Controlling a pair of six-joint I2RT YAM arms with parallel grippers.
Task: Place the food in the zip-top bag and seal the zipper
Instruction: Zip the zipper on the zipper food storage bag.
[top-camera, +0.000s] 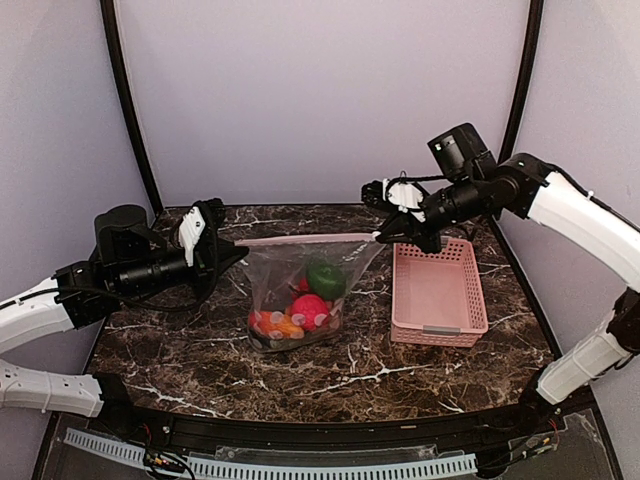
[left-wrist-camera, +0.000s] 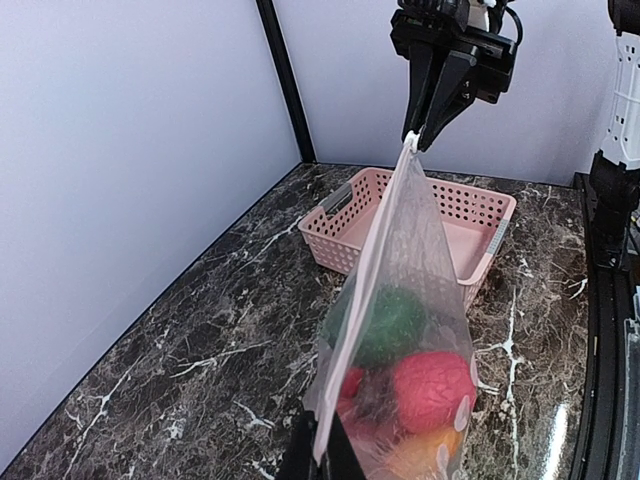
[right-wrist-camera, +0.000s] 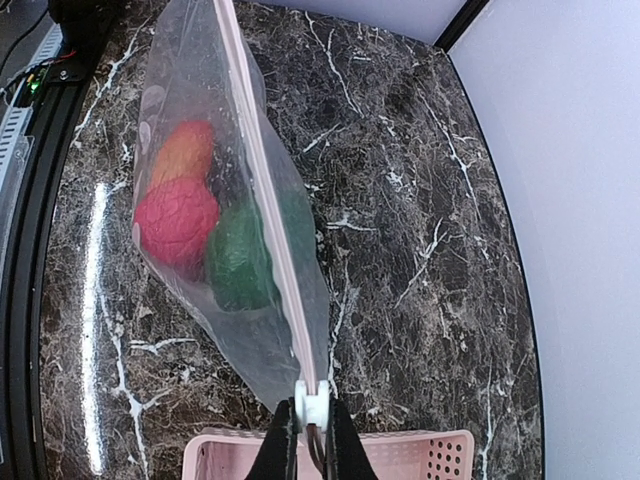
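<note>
The clear zip-top bag (top-camera: 300, 290) hangs stretched between both grippers above the marble table. Inside it I see food: a green pepper (top-camera: 326, 279), a red strawberry (top-camera: 310, 310) and an orange piece (top-camera: 284, 325). The pale pink zipper strip (top-camera: 305, 239) runs taut along the top edge. My left gripper (top-camera: 218, 247) is shut on the bag's left end (left-wrist-camera: 322, 440). My right gripper (top-camera: 385, 236) is shut on the white zipper slider (right-wrist-camera: 312, 404) at the right end. The zipper (right-wrist-camera: 262, 190) looks pressed together along its length.
The pink slotted basket (top-camera: 437, 293) stands empty to the right of the bag, under the right gripper; it also shows in the left wrist view (left-wrist-camera: 352, 226). The table's black front rail (top-camera: 320, 440) runs along the near edge.
</note>
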